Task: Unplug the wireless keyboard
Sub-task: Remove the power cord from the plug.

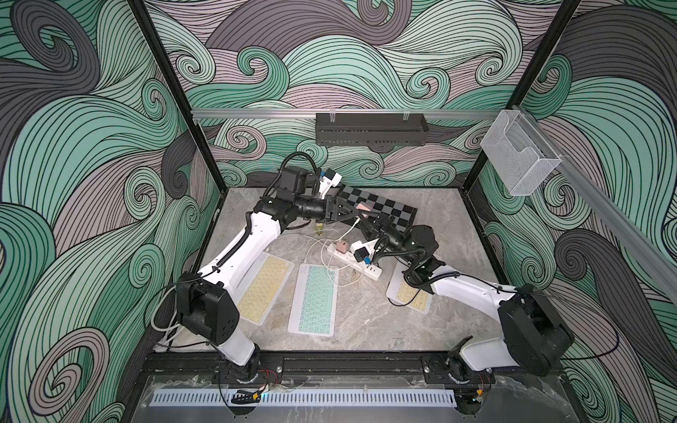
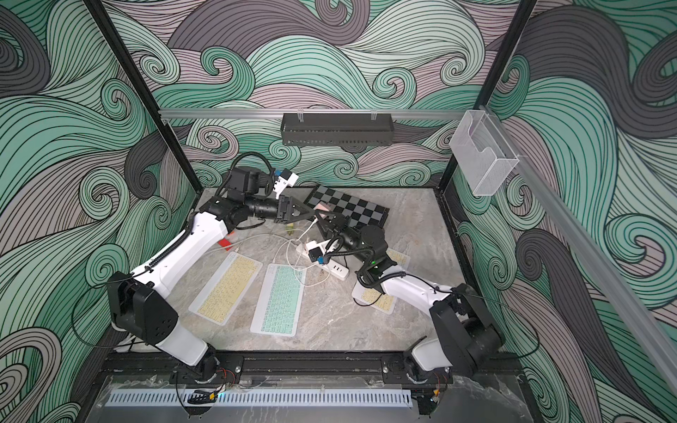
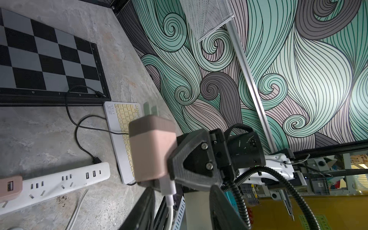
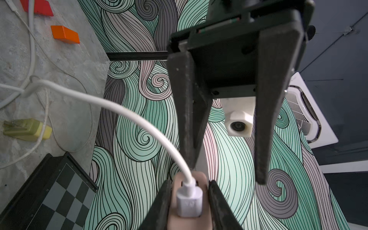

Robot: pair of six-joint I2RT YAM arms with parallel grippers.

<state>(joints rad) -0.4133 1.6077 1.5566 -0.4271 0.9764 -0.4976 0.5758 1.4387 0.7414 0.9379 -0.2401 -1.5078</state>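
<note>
My right gripper [image 4: 189, 185] is shut on a pink charger block [image 3: 151, 149], held in the air over the table's back middle [image 1: 363, 207]. A white USB plug [image 4: 189, 201] sits in the block, and its white cable [image 4: 123, 111] arcs down to the table. My left gripper [image 3: 182, 191] is open, its fingers on either side of that cable just behind the plug; one fingertip [image 4: 190, 163] is close to the cable. Three keyboards lie in front: yellow [image 1: 265, 289], green [image 1: 315, 298], and another yellow one [image 1: 408, 293] partly under my right arm. Which keyboard the white cable reaches I cannot tell.
A white power strip [image 1: 361, 265] lies mid-table with a second pink block [image 1: 342, 247] plugged in. A chessboard [image 1: 384, 208] is behind, a yellow-green charger [image 1: 318, 229] and loose white cables [image 1: 315, 252] are near it. Orange [image 4: 64, 34] and red [image 4: 37, 7] blocks lie at the left.
</note>
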